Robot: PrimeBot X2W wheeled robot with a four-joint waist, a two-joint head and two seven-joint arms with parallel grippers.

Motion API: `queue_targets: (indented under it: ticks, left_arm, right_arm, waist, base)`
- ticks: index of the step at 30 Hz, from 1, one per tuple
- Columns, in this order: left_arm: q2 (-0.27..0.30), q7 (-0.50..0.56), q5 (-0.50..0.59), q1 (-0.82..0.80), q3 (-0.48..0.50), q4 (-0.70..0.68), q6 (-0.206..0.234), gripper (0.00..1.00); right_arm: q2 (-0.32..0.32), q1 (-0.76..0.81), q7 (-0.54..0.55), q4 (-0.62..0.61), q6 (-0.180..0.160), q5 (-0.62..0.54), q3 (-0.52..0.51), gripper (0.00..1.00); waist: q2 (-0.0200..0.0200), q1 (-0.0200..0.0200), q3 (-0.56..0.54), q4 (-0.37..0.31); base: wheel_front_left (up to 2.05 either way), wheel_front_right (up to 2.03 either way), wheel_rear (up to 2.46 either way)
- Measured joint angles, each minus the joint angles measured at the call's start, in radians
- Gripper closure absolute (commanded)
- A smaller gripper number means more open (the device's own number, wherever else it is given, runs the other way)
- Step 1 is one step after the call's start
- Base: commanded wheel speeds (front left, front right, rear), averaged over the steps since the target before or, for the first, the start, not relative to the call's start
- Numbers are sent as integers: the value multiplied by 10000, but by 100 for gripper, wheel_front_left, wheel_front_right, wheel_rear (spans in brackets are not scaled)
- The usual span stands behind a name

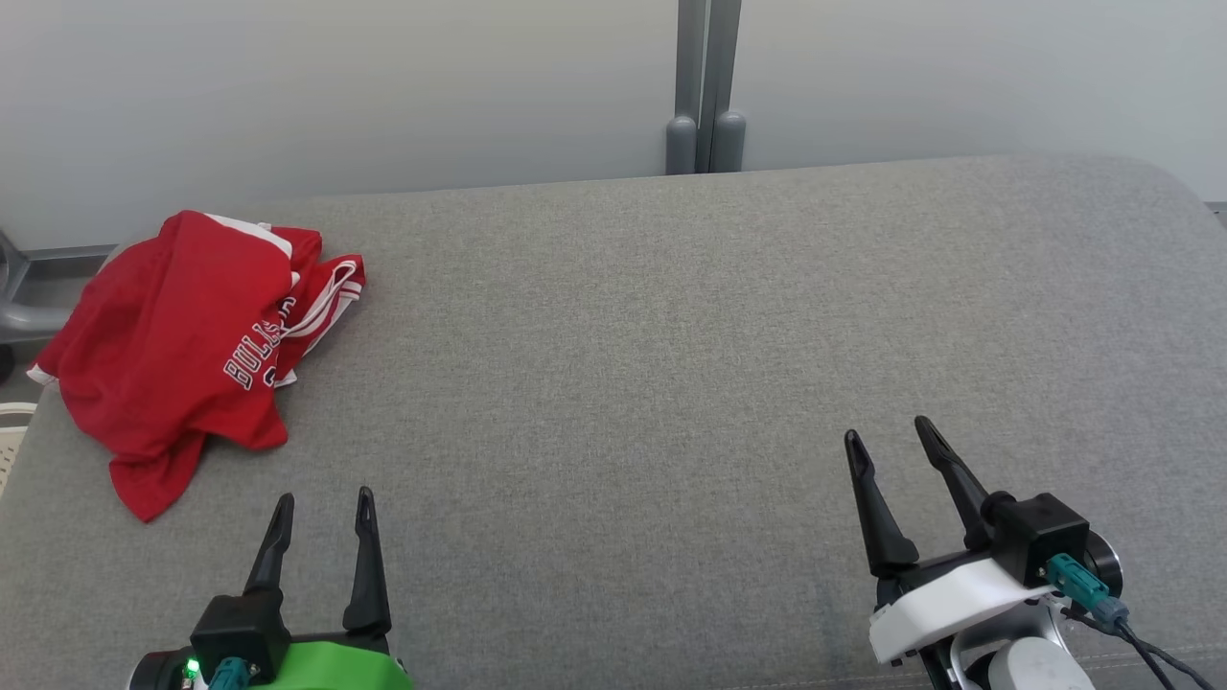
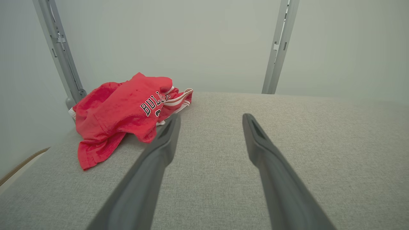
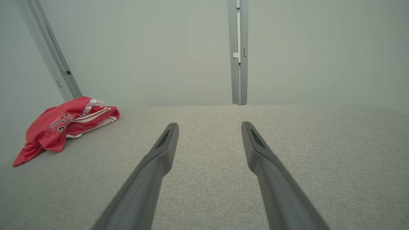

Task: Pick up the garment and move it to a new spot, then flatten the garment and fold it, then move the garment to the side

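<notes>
Loosely crumpled red garment (image 1: 182,345)

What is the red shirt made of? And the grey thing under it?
Red shirt: looks like thin, soft jersey cloth, matte; it crumples into loose folds. Grey surface: seems woven fabric over padding; fine flecked weave, rounded edges.

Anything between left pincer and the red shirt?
No. Just bare grey cushion between the left pincer and the crumpled red shirt; the head view shows the gap clearly.
</notes>
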Motion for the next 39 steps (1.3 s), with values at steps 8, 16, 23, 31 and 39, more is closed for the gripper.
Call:
queue_targets:
  ticks: [8, 16, 23, 31, 39]
  left_arm:
    - [-13, -90, 336, 141, 56, 151, 0, 0]
    - [-21, -117, 242, 141, 104, 217, -31, 0]
    - [-25, -117, 236, 140, 113, 259, -31, 0]
    - [-27, -117, 238, 140, 121, 288, -35, 0]
    - [-29, -117, 238, 129, 82, 330, -48, 0]
  right_arm:
    - [-8, -6, -190, 31, 0, -477, 94, 0]
    - [-12, -11, -190, 117, 0, -430, 42, 0]
    - [-12, -14, -190, 121, 0, -430, 38, 0]
    - [-12, -14, -190, 117, 0, -430, 36, 0]
    - [-12, -12, -190, 94, 0, -430, -48, 0]
  waist:
    - [0, 0, -16, -20]
    - [0, 0, -11, -34]
    - [0, 0, -12, -27]
    - [0, 0, -20, -10]
    - [0, 0, -25, 113]
  base:
    - [0, 0, 0]
    - [0, 0, 0]
    - [0, 0, 0]
    - [0, 0, 0]
    - [0, 0, 0]
